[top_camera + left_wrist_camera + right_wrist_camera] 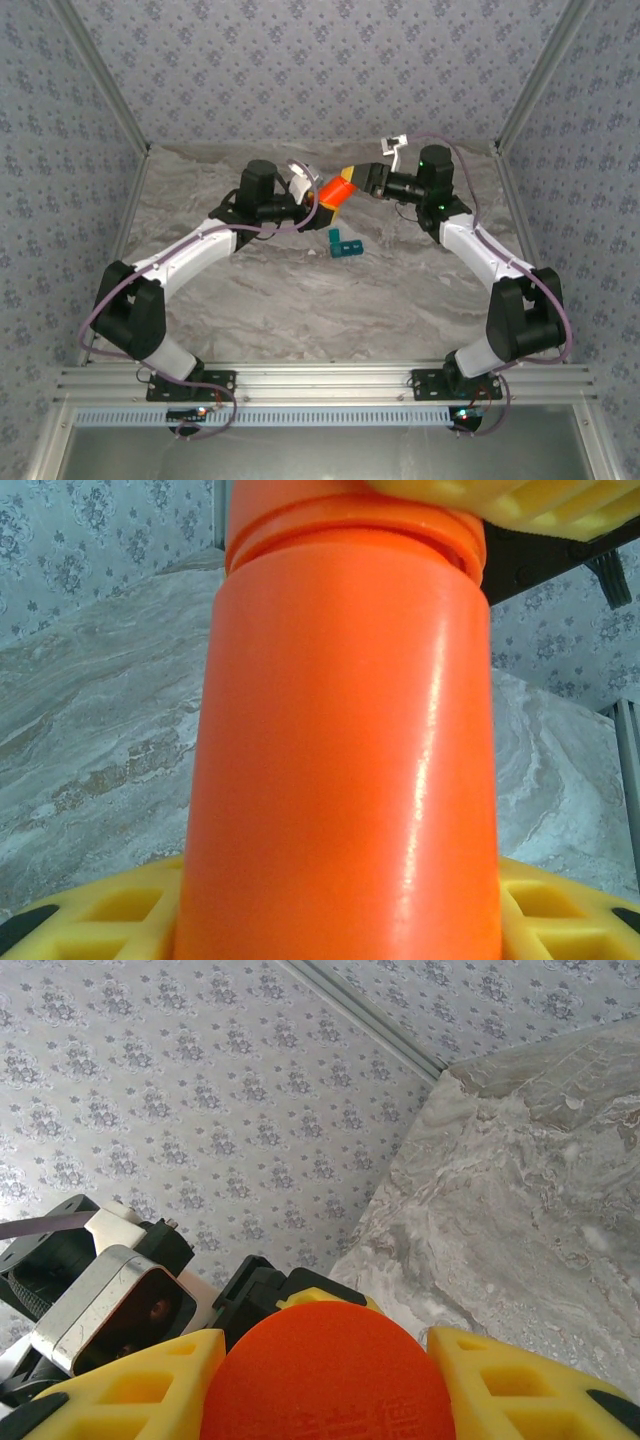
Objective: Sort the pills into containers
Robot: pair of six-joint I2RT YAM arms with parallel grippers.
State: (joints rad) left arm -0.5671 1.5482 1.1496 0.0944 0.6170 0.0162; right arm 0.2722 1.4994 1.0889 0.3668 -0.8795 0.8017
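Marbled tabletop (300, 300), orange bottle (336, 194) held aloft.
Left claw (318, 205) clamped round it, right claw (357, 181) on its cap; teal box (345, 243), small square cells, lying nearer.

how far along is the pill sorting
Early on. Done: nothing sorted that I can see; the teal box sits on the table, its compartments too small to check. In hand: the left hand holds the orange bottle in the air, and the right hand grips its cap. Left: cap off, pills out, into the compartments.
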